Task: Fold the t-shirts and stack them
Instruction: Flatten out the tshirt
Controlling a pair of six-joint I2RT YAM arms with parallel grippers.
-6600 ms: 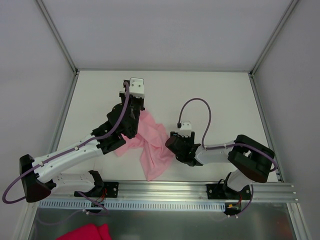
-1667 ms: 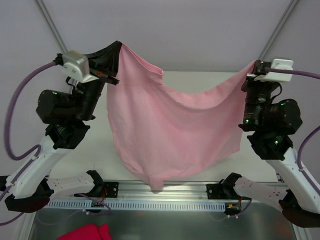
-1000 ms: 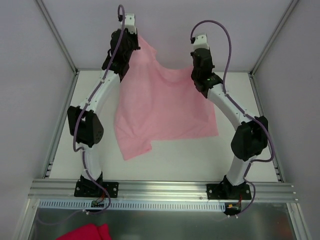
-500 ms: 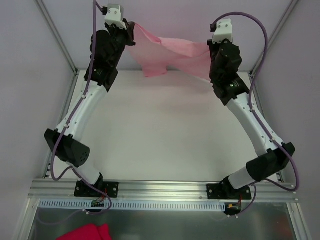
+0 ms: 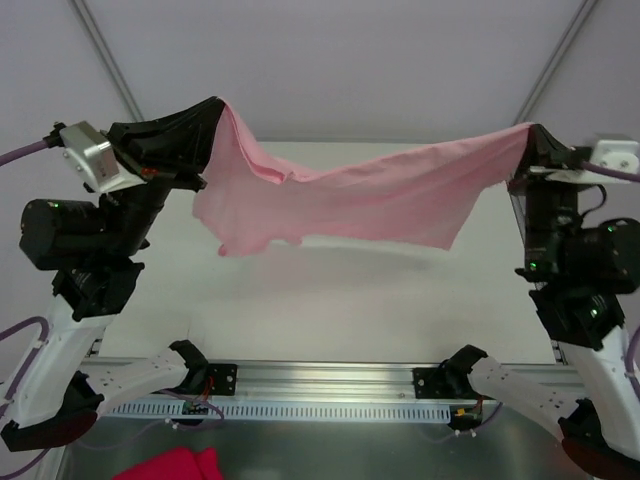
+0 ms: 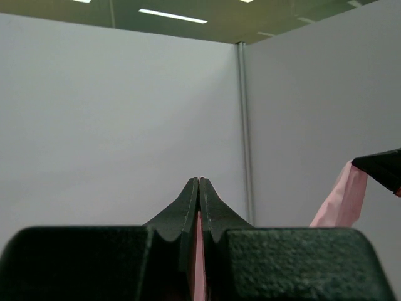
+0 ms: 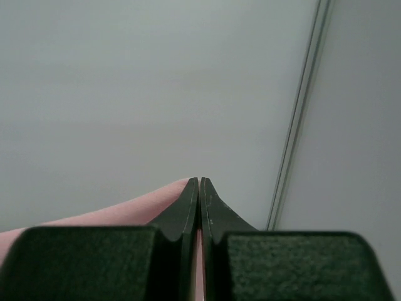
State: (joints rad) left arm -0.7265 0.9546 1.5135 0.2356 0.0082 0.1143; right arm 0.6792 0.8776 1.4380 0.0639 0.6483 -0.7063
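Holding the plain pale pink short-sleeved t-shirt of thin soft fabric (image 5: 370, 195) in the air, I grip it at 2 points. My left pincer (image 5: 214, 106) is clenched on 1 edge and my right pincer (image 5: 533, 131) is clenched on the opposite edge.

In the left wrist view my black fingers (image 6: 187, 204) are pressed together with a sliver of pink between them. The right wrist view shows the same, with pink cloth trailing off beside the closed fingers (image 7: 185, 210).

The shirt's long axis runs straight from 1 pincer to the other, and the cloth sags between them. It hangs below both pincers and looks well apart from the flat white table top (image 5: 330, 310) beneath it.

The hang is uneven. The deepest, bunched fold drops just below and inward of my left pincer. Toward my right pincer the cloth narrows to a taut strip.

I judge the next move is spreading the shirt flat before any fold. For that, both pincers should descend together and keep this span. I expect the left-side fold to touch down first and possibly crumple.

The deep magenta cloth (image 5: 170, 465) lies far below and behind my left pincer, apart from the shirt.
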